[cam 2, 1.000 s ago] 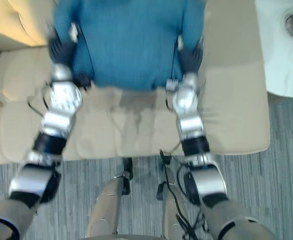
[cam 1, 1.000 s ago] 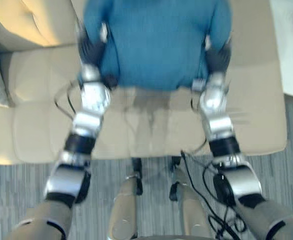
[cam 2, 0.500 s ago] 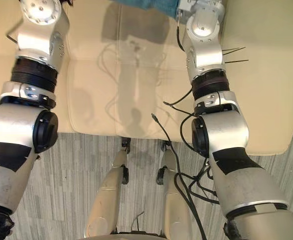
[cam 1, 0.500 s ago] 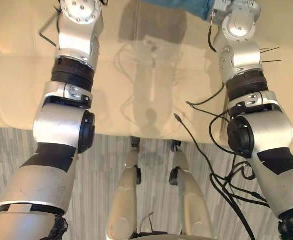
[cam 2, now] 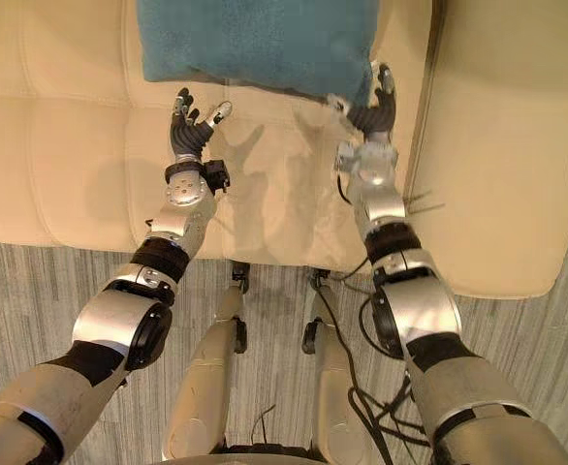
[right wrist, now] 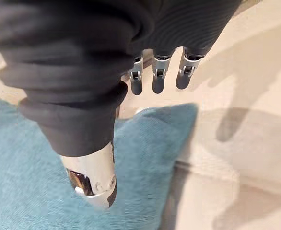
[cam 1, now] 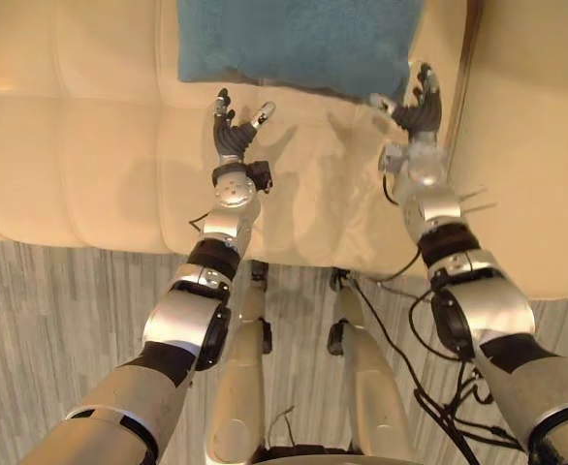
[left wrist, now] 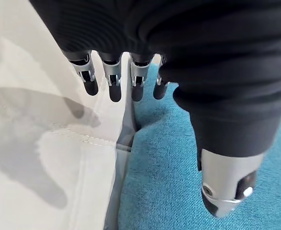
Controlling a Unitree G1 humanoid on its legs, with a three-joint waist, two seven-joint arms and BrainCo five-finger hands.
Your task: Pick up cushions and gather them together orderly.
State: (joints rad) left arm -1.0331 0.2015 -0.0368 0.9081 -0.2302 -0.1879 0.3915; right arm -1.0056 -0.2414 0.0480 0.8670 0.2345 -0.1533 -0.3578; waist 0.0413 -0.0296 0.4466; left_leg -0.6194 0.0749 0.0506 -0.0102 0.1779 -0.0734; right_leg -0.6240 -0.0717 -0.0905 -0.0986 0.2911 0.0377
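Past the grey streaked floor (cam 1: 51,320), the smooth cream leather sofa (cam 1: 90,165) shows padded panels and stitched seams. Over its seat the left robot hand (cam 1: 234,131) and right robot hand (cam 1: 420,107) hover with fingers straight and spread, holding nothing. Just beyond them the square teal cushion (cam 1: 299,44), soft and nubbly, leans against the sofa's backrest. It looks set down; whether other cushions still need gathering I cannot tell.
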